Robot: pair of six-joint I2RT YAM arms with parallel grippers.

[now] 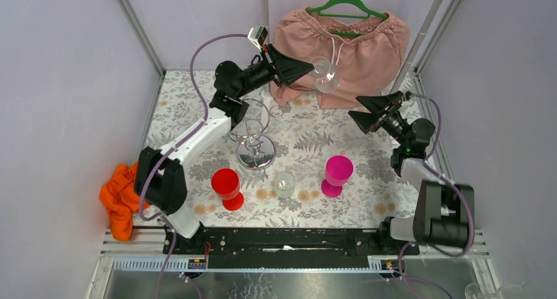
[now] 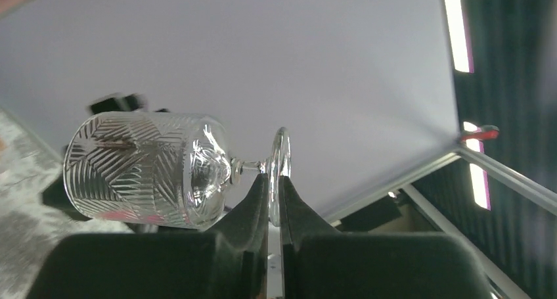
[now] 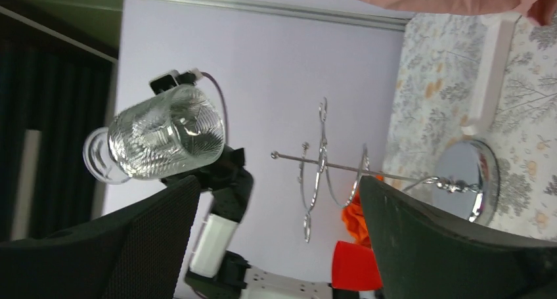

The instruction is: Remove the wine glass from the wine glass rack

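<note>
Wine glass (image 1: 324,74) above floral tablecloth (image 1: 368,181)

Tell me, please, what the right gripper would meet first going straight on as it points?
Probably the wine glass rack: its wire hooks sit between the open fingers of the right gripper in the wrist view. The wine glass in the left gripper lies off to one side. Depth is unclear.

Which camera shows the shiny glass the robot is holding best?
The left wrist view: the wine glass is close, its foot pinched in the left gripper. The right wrist view shows it farther off; the top view shows it tiny against the pink cloth.
</note>
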